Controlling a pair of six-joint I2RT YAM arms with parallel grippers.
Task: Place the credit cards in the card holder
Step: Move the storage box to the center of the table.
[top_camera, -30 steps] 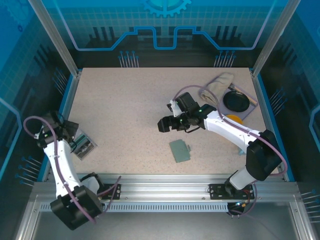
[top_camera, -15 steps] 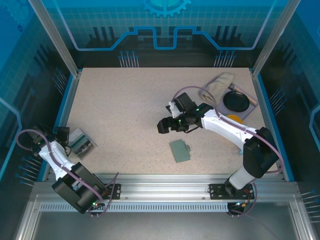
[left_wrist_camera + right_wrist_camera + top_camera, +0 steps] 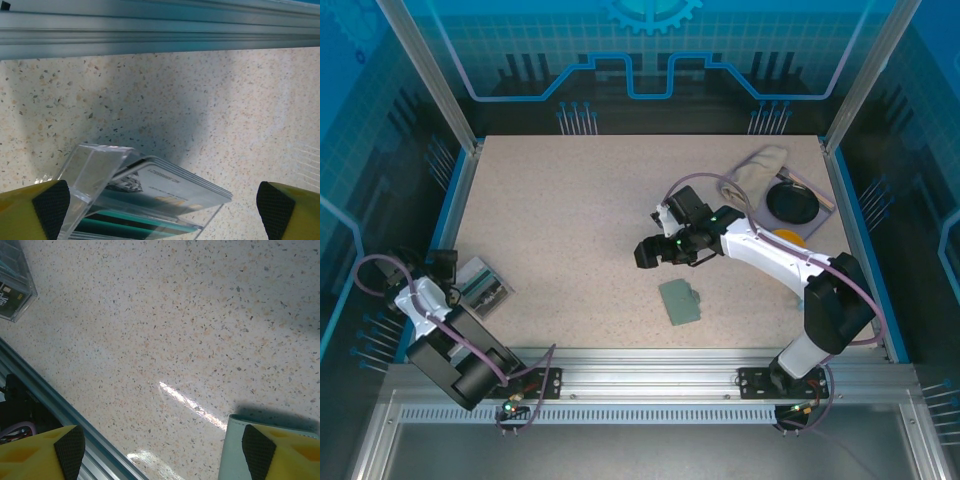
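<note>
Top external view: since a second ago the left arm has folded back to the table's (image 3: pixel 570 200) left edge, its elbow dropped low and swung outward. The left gripper (image 3: pixel 446 267) now sits just beside the clear box (image 3: pixel 483 285) rather than above it. The right arm has barely shifted over the same interval. The right gripper (image 3: pixel 648 252) hangs over the middle of the table, and neither the box nor the card holder (image 3: pixel 680 301) has moved. In the left wrist view, the left gripper (image 3: pixel 162 200) has its fingers (image 3: pixel 50 200) spread wide with nothing between the pads. The clear box (image 3: pixel 95 167) lies directly ahead of it, nearer the left-hand finger. The credit cards (image 3: pixel 170 192) are stacked inside the box, a pale one on top and a teal edge beneath. In the right wrist view, the right gripper (image 3: pixel 164 446) is likewise spread and holds nothing. A corner of the card holder (image 3: pixel 233 450) lies flat and closed just inside the right-hand finger; whether they touch cannot be told. The clear box (image 3: pixel 12 290) appears well beyond this gripper, by the table's rail.
</note>
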